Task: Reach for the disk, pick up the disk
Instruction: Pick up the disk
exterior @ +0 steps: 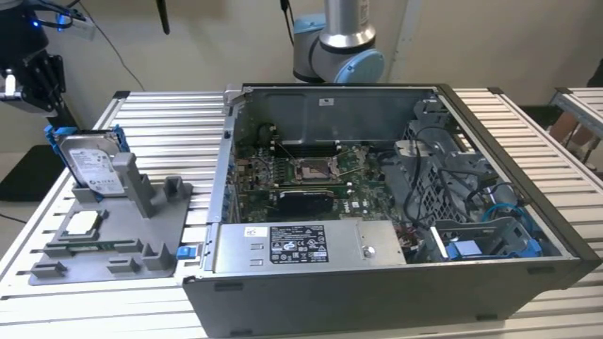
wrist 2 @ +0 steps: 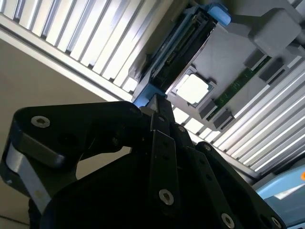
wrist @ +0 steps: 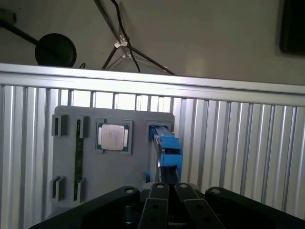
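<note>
One disk (exterior: 92,164) stands on edge in its blue bracket at the far end of one grey tray (exterior: 141,244), on the slatted table (exterior: 160,106) at the exterior view's left. One square chip (exterior: 82,222) and one green memory strip (wrist: 77,157) lie nearer on that tray. One open computer case (exterior: 377,300) sits just to its right. The gripper (wrist: 169,187) is at the disk, fingers closed on the top edge of its blue bracket.
</note>
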{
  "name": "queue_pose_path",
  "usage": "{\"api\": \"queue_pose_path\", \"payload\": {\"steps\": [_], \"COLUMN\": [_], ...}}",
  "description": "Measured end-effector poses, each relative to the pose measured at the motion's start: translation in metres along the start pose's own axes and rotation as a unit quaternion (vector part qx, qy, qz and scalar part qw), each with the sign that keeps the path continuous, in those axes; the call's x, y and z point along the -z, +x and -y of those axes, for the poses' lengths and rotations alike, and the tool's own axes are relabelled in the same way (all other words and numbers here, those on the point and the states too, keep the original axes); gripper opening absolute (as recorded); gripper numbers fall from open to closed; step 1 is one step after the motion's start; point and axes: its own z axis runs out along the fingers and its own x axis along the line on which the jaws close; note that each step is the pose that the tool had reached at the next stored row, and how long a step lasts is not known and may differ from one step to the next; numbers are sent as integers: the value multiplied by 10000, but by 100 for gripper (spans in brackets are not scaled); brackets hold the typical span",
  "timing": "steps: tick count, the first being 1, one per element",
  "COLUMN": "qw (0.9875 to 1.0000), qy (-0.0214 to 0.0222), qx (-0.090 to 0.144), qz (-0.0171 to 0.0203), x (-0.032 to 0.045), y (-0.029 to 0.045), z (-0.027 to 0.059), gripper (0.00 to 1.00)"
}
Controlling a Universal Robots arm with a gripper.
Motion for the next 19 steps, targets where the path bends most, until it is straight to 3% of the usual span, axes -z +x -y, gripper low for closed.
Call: {"api": "queue_pose_path", "payload": {"steps": [15, 16, 19], "qw": [10000, 10000, 10000], "qy": [0, 0, -1], "qx": [0, 0, 0], "qz": [-6, -7, -8], "x": [0, 0, 0], "y": [0, 0, 0], "z": [0, 0, 0], "gripper": [0, 100, 100]}}
